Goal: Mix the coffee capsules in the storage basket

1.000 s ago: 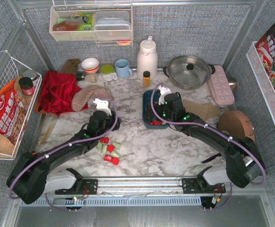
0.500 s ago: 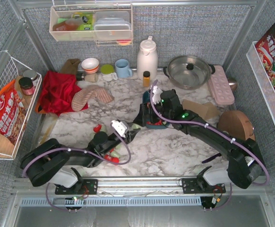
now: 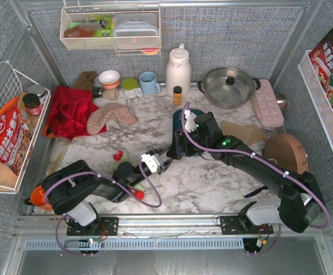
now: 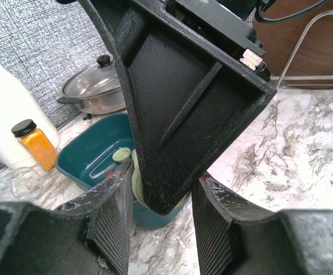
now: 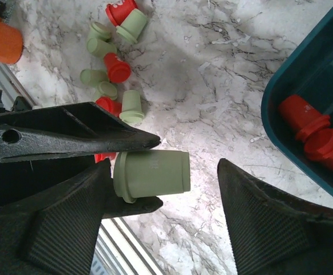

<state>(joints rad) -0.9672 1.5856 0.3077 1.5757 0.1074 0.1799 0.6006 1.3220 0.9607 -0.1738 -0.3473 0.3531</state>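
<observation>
The teal storage basket (image 3: 181,117) sits mid-table, mostly under my right arm. It holds red capsules (image 5: 315,134) and, in the left wrist view, a mint one (image 4: 121,153) inside the tub (image 4: 92,157). My left gripper (image 3: 167,165) is shut on a mint green capsule (image 5: 152,172), held sideways above the marble, just left of the basket (image 5: 309,80). My right gripper (image 3: 175,151) is open, its fingers (image 5: 69,223) on either side of that capsule without touching it. Its finger blocks most of the left wrist view. Loose red and mint capsules (image 5: 115,57) lie on the marble (image 3: 119,157).
An orange-topped object (image 3: 38,196) lies by the left arm's base. A white kettle (image 3: 178,69), spice jar (image 3: 178,94), steel pot (image 3: 229,86), mug, bowls and red cloth (image 3: 69,112) line the back. A pink tray, cardboard and a wooden board stand at right.
My left arm swung right from the loose pile, carrying a mint capsule toward the basket. My right gripper moved from over the basket forward and left to meet it.
</observation>
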